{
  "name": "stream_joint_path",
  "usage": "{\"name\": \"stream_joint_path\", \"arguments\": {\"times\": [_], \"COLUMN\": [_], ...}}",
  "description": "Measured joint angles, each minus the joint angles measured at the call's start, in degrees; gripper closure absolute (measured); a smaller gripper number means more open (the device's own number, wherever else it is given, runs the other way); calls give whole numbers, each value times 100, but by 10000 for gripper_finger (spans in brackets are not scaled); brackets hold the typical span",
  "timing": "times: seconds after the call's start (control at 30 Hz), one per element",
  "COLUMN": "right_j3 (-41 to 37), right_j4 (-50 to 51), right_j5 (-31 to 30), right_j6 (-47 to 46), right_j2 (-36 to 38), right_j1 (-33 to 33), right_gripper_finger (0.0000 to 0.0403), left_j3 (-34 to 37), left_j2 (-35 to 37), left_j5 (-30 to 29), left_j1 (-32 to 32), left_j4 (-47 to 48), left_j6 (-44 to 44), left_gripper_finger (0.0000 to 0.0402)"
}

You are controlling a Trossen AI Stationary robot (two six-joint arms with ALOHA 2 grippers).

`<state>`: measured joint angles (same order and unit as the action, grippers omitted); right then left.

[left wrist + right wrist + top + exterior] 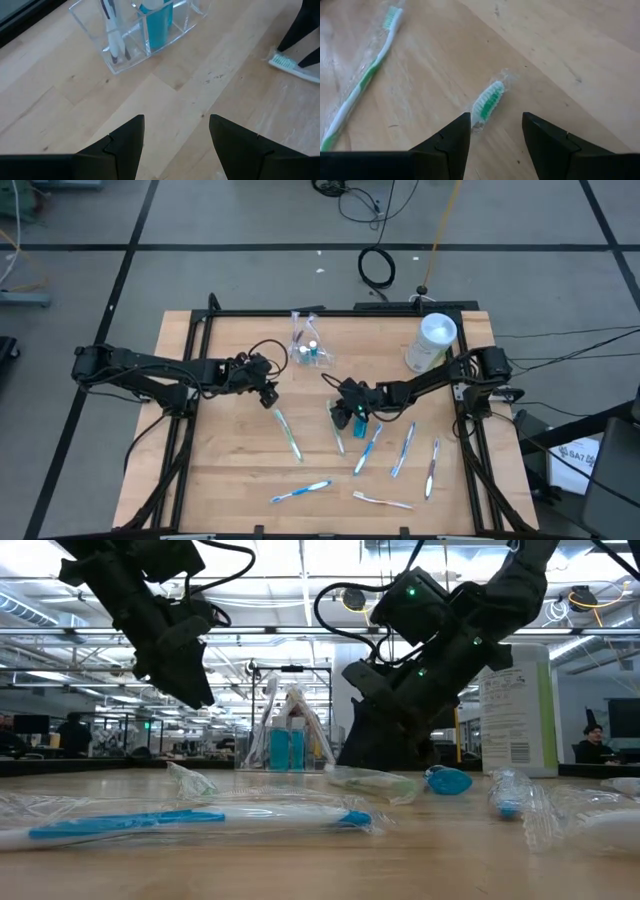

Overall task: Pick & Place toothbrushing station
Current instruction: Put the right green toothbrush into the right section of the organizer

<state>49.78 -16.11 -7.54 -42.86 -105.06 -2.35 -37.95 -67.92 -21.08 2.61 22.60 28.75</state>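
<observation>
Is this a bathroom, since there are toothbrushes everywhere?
Probably not. It looks like a big robot workshop: wrapped toothbrushes lie on a wooden table between two robot arms, cables trail over the floor, and desks and people show under long ceiling lights.

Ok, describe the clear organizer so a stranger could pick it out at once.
Start at the tall white canister at the table's far right. Look left along the far edge to the clear organizer. Unlike the wrapped toothbrushes lying flat nearby, it stands upright, holding teal tubes.
</observation>
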Motion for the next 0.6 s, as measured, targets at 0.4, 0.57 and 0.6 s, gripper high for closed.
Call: {"name": "stream_joint_path", "arguments": {"times": [0.4, 0.57, 0.6], "right_j3": [-3, -3, -3], "right_j4": [120, 132, 132], "right_j5": [-5, 19, 19], "right_j6": [77, 166, 175], "right_j2": [0, 0, -1], "right_j1": [0, 0, 0], "right_gripper_finger": [302, 346, 355], "left_j3": [0, -2, -2], "left_j2": [0, 0, 0], "left_j5": [1, 0, 1], "left_j1": [0, 0, 0], "left_j4": [-17, -17, -17], "left_j6": [0, -2, 0], "left_gripper_finger": [169, 169, 169]}}
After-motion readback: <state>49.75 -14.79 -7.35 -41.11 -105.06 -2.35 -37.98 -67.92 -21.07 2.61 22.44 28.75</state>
